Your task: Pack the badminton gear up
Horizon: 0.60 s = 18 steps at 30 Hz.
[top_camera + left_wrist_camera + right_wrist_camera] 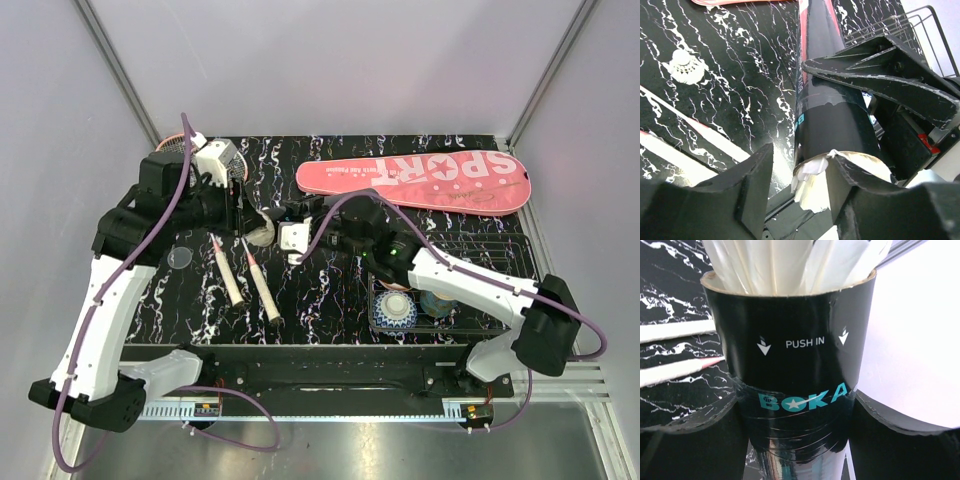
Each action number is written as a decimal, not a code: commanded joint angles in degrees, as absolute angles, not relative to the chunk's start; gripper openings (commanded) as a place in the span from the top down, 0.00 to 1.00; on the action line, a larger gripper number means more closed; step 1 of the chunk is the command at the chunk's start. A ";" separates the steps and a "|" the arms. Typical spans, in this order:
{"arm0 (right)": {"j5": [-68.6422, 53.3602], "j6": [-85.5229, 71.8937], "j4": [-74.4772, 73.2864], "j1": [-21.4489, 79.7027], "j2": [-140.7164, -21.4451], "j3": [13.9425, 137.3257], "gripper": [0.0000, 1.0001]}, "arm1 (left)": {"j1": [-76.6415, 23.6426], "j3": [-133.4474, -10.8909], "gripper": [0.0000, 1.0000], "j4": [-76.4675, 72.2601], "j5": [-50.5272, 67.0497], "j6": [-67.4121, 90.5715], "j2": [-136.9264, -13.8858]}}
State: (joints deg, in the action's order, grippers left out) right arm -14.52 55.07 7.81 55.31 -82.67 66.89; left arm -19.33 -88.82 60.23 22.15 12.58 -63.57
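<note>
The black tube (800, 365) hangs over the middle of the table (330, 300), clamped near its mouth by the right gripper (795, 400), evidently presenting the opening to the left gripper (799, 155), whose jaws stand parted, grasping nothing, beside a shuttlecock (810, 185) seated inside.

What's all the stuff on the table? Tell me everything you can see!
Racket cover: one, pink, says SPORT, back of the table.
Rackets: two, white handles, pink frames, left side.
Black tube: one, between both grippers, white feathers in its mouth.
Shuttlecock: one loose, white, on the table.
Round disc: one, clear, left of the handles.
Wire basket: one, black, right side.
Bowl: one clearly seen, blue-and-white, in the basket.
Cup: one, beside the bowl.
Left gripper: one, black, open at the tube's mouth.
Right gripper: one, black, shut on the tube.
</note>
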 commanded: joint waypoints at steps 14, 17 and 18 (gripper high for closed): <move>-19.25 42.04 29.86 58.01 -83.76 71.37 0.69 | -23.91 -85.53 0.33 54.59 15.47 13.10 -63.11; -19.95 37.81 32.86 58.01 -83.76 69.18 0.69 | -23.99 -83.86 0.16 51.86 14.59 13.36 -58.99; -20.21 36.84 33.65 58.01 -83.76 67.95 0.69 | -23.99 -83.50 0.12 50.72 13.20 13.45 -57.76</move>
